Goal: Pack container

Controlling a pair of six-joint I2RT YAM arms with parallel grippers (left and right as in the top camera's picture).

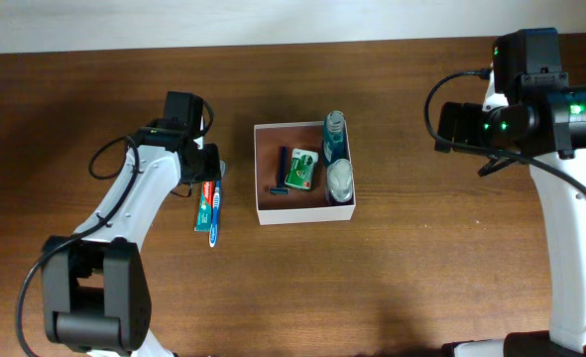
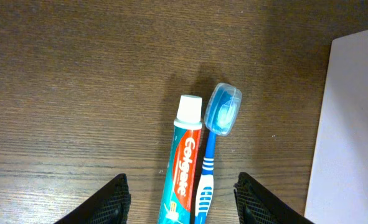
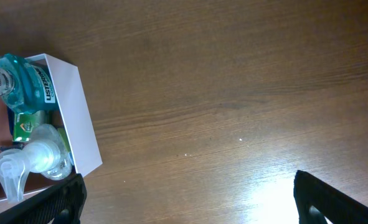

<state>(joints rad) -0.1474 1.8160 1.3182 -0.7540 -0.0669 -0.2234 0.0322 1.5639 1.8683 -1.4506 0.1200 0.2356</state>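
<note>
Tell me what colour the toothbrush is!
The toothbrush is blue with white stripes and a clear blue cap; clearest in the left wrist view.

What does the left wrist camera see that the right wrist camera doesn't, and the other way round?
Only the left wrist view shows a Colgate toothpaste tube and a blue toothbrush with a capped head, lying side by side on the table.

Only the right wrist view shows things inside the container: a blue mouthwash bottle, a clear pump bottle and a green packet.

Both show the brown wooden table and a white wall of the container.
</note>
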